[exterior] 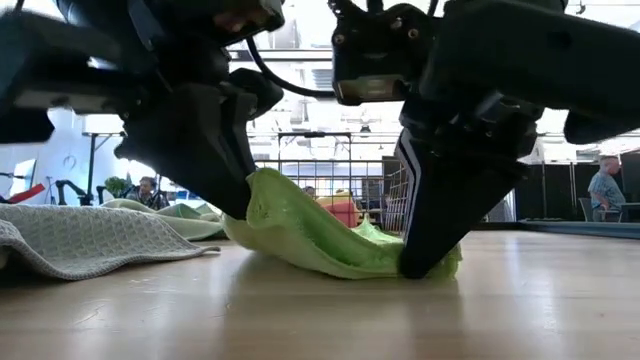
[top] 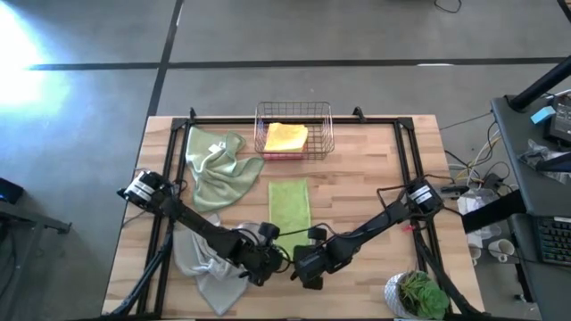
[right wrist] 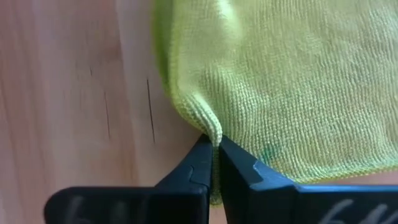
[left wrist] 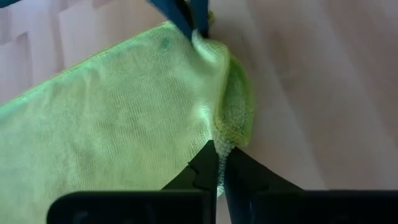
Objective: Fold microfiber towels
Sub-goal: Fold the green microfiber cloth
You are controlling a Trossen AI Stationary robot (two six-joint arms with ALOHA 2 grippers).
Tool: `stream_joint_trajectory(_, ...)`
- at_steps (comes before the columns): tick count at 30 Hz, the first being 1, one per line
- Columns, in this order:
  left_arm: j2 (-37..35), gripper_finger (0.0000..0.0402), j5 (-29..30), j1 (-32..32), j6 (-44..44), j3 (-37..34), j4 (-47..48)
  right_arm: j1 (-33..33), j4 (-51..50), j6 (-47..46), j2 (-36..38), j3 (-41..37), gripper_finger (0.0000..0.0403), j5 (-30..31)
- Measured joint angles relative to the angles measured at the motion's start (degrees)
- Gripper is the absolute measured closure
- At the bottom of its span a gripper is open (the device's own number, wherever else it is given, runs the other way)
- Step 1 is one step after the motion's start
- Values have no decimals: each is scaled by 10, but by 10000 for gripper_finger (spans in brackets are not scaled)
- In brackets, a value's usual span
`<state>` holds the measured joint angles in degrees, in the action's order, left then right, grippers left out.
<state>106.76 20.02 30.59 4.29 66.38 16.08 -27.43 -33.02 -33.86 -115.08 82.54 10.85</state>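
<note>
The lime green towel (top: 289, 203) was pinched at its two near corners by the left hand (top: 260, 264) and right hand (top: 308, 266), its long axis running toward twelve o'clock on the surface (top: 375, 187).

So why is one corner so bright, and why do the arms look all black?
High view: glare washes out the floor at the top left corner. Low view: bright windows behind leave both arms as dark shapes over the lime green towel.

Grey concrete floor (top: 89, 98) with dark seam lines, bright glare at one corner. Cluttered desk (top: 544, 178) beside the wooden table (top: 375, 169). Potted plant (top: 419, 294) on the table's corner. People (exterior: 603, 190) seated in the bright room behind.
</note>
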Motion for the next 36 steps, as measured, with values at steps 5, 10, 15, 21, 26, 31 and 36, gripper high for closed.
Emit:
stream_joint_trajectory(5,-14,400,-58,3,0,3,3,-16,-51,-82,-4,50,394,-4)
stream_joint_trajectory(10,-37,400,-80,15,-1,3,32,-35,-73,-146,-3,95,394,-6)
stream_joint_trajectory(15,-66,400,-80,31,0,3,62,-52,-77,-209,-2,137,394,-6)
stream_joint_trajectory(21,-107,400,-80,62,60,5,96,-71,-76,-289,-1,193,394,4)
stream_joint_trajectory(26,-129,400,-75,73,73,6,102,-74,-106,-338,-1,219,394,21)
stream_joint_trajectory(31,-129,400,-11,47,74,3,108,-56,-174,-373,-2,219,394,54)
stream_joint_trajectory(36,-123,400,-1,-8,85,-2,109,-23,-229,-401,-2,199,394,70)
